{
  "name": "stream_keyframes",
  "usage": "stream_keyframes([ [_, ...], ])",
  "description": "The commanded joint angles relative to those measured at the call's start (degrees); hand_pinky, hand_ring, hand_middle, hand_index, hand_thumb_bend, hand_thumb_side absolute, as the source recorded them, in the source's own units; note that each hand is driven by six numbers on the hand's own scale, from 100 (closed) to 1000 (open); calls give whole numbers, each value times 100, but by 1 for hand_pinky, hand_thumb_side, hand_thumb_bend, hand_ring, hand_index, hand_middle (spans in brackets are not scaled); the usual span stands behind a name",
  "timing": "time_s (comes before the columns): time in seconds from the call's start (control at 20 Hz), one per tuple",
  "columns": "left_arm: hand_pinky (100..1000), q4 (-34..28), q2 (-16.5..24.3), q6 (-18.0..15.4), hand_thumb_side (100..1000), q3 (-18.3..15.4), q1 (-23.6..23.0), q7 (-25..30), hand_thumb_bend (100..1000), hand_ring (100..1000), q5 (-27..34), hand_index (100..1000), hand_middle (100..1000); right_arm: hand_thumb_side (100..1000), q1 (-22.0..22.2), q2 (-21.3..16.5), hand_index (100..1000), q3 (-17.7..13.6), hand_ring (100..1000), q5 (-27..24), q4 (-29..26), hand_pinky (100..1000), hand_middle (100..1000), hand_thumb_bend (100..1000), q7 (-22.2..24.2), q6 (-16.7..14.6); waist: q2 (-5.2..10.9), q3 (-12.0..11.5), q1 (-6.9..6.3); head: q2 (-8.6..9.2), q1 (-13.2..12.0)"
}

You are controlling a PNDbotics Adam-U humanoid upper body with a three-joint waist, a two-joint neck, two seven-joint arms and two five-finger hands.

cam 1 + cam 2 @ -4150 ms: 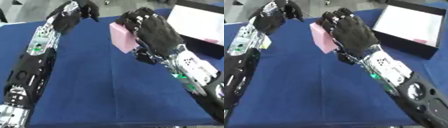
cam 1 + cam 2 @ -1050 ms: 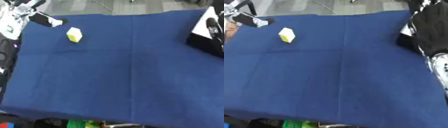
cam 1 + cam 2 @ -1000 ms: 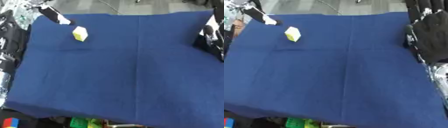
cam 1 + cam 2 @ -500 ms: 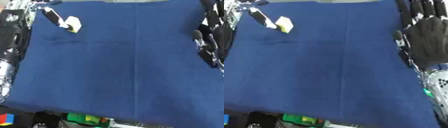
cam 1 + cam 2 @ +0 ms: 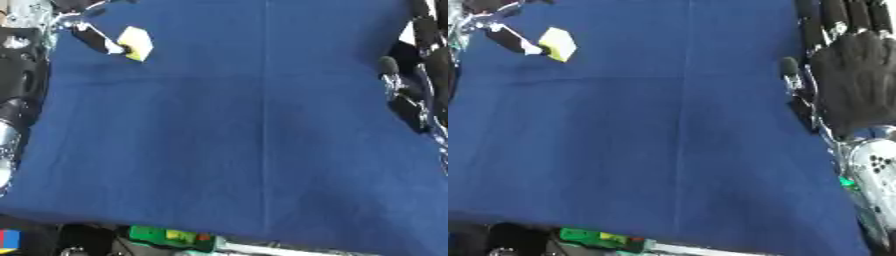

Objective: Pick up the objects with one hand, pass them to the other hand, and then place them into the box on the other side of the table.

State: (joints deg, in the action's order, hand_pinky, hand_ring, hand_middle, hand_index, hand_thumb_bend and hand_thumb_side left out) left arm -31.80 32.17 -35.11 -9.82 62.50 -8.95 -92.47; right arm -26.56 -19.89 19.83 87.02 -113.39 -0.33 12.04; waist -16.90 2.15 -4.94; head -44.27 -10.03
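A small yellow block (image 5: 136,43) lies on the blue cloth at the far left. My left hand (image 5: 93,39) comes in from the top left corner, and one straight finger touches the block's left side; the rest of that hand is cut off by the edge. At the right edge my right hand (image 5: 854,74) is open, back toward me, fingers straight and pointing away, with nothing seen in it. A bit of the black box with its white inside shows between my right thumb and fingers.
The blue cloth-covered table (image 5: 262,130) fills both views. My left arm (image 5: 19,95) runs down its left edge. Below the table's front edge lie a green object (image 5: 166,235) and a small multicoloured thing (image 5: 9,239).
The camera has tilted down, shifting both pictures. The left hand has closed the gap to the yellow block and now touches it. The pink block held by the right hand 4.2 s ago is gone from view.
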Motion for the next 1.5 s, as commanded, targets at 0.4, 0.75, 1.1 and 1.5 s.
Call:
stream_keyframes([
  [0.4,821,448,-2,372,339,39,117,-309,455,747,-284,836,758,100,-13,33,1000,-27,978,-167,-121,925,992,206,-76,94,57,30,60,15,-78],
  [0.75,812,336,-76,620,304,6,115,-668,430,741,-247,832,753,100,-11,60,1000,-29,980,-239,-121,919,992,126,-143,142,4,67,82,15,-108],
  [1.1,724,450,-108,708,280,49,103,-764,356,558,-342,659,551,100,11,49,1000,-43,981,-277,-121,916,992,100,-163,184,5,77,82,15,-132],
  [1.5,634,406,-101,736,226,13,119,-1001,263,438,-259,522,408,100,50,13,1000,-58,981,-307,-121,917,992,100,-156,219,44,51,91,15,-142],
])
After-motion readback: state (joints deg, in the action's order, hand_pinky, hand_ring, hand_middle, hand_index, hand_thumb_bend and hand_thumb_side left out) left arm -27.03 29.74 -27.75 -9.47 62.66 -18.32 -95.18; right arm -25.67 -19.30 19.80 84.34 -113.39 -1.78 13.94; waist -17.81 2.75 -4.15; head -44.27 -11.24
